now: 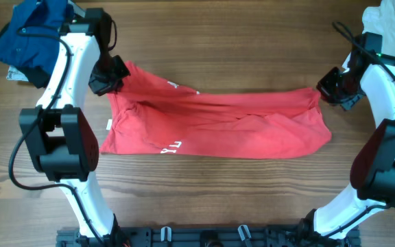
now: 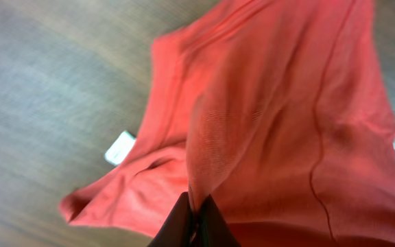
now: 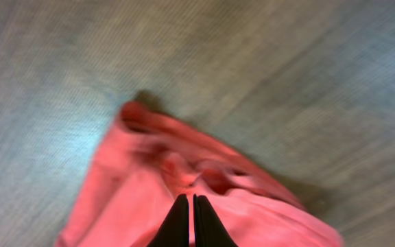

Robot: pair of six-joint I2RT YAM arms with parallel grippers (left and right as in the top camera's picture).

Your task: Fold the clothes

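The red T-shirt (image 1: 218, 123) lies stretched across the middle of the wooden table, with white lettering (image 1: 172, 146) near its front edge and a white label (image 1: 108, 125) at its left edge. My left gripper (image 1: 115, 74) is shut on the shirt's upper left corner; in the left wrist view the fingers (image 2: 196, 209) pinch a fold of red cloth (image 2: 273, 116), with the label (image 2: 120, 147) to the left. My right gripper (image 1: 324, 88) is shut on the shirt's upper right corner; in the right wrist view the fingers (image 3: 190, 206) close on red cloth (image 3: 149, 178).
A blue collared shirt (image 1: 29, 34) is bunched at the back left corner. A white garment (image 1: 388, 24) lies at the back right corner. Both arm bases stand at the table's front edge.
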